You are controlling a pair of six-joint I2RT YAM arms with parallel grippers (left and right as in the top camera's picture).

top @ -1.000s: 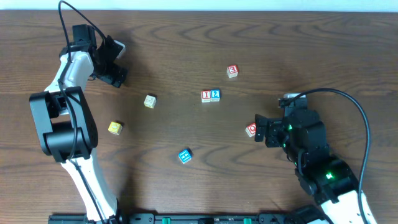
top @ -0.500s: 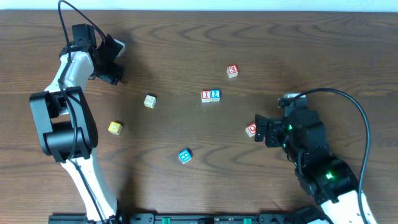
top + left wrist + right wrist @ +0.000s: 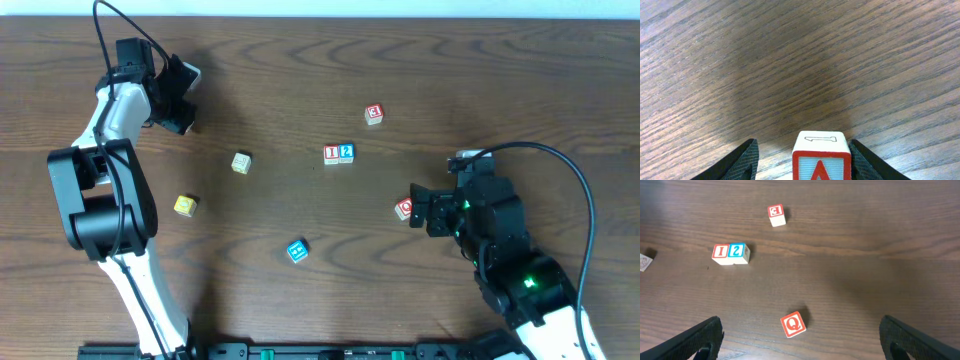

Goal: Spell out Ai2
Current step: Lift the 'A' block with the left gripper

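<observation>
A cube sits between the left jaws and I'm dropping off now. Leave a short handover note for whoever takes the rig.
Left gripper: jaws open around the A cube, with a gap on one side, not clamped.
Right gripper: open, empty, facing the Q cube.
Done: I cube and 2 cube sit touching near the middle of the table.
Left to do: grip the A and set it against the I's free side.

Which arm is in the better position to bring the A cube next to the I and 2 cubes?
Left. The A cube sits between the open fingers of the left gripper, whereas the right gripper stands open by the Q cube, far from the A. The I cube and 2 cube touch mid-table.
</observation>
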